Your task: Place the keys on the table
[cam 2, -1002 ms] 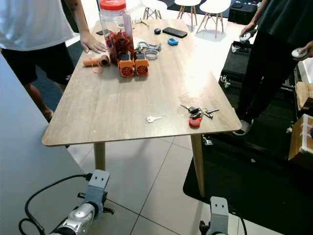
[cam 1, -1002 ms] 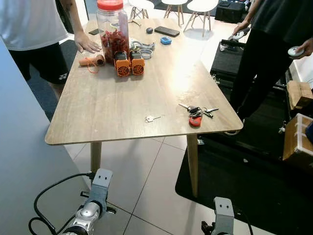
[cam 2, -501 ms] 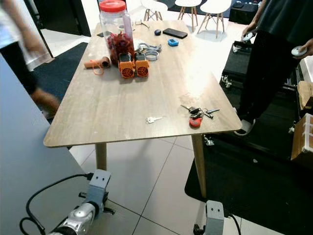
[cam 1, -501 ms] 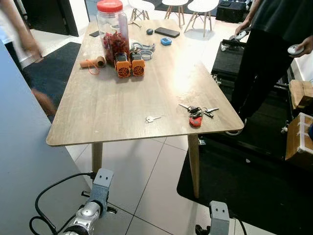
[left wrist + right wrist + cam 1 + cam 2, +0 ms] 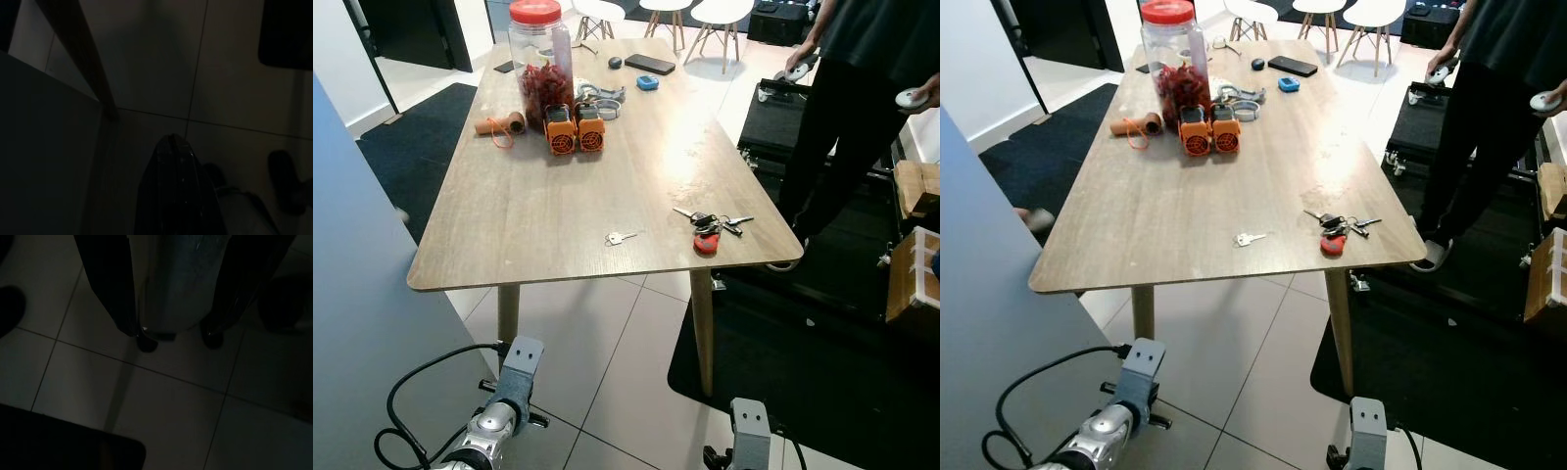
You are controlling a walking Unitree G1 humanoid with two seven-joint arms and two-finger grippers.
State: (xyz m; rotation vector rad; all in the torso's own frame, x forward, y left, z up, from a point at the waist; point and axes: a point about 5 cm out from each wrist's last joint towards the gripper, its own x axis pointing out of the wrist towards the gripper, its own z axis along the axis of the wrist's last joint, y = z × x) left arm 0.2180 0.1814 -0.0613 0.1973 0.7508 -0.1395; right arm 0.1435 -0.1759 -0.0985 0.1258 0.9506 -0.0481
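Pale wood grain runs the length of the desk [image 5: 558, 196], which stands on a tiled floor [image 5: 607, 362] with dark mats to either side. The keys [image 5: 710, 225], a bunch with a red tag, lie flat near the desk's right front corner, and a single small key [image 5: 619, 237] lies apart from them toward the middle of the front edge. At the far end stand a tall clear jar [image 5: 536, 54] with a red lid, two orange gadgets [image 5: 575, 130] just in front of it, a roll of orange cord [image 5: 501, 126] to their left, some tape rolls [image 5: 597, 96], and a dark phone [image 5: 650, 65] farther back. A person [image 5: 862, 88] in dark clothes stands at the right side of the desk with a controller in each hand. Both arms hang low over the floor, well short of the desk. The left gripper [image 5: 172, 147] has its two black fingers pressed together, holding nothing. The right gripper [image 5: 178, 340] has its fingers [image 5: 122, 308] spread apart, empty, with bare tile below.
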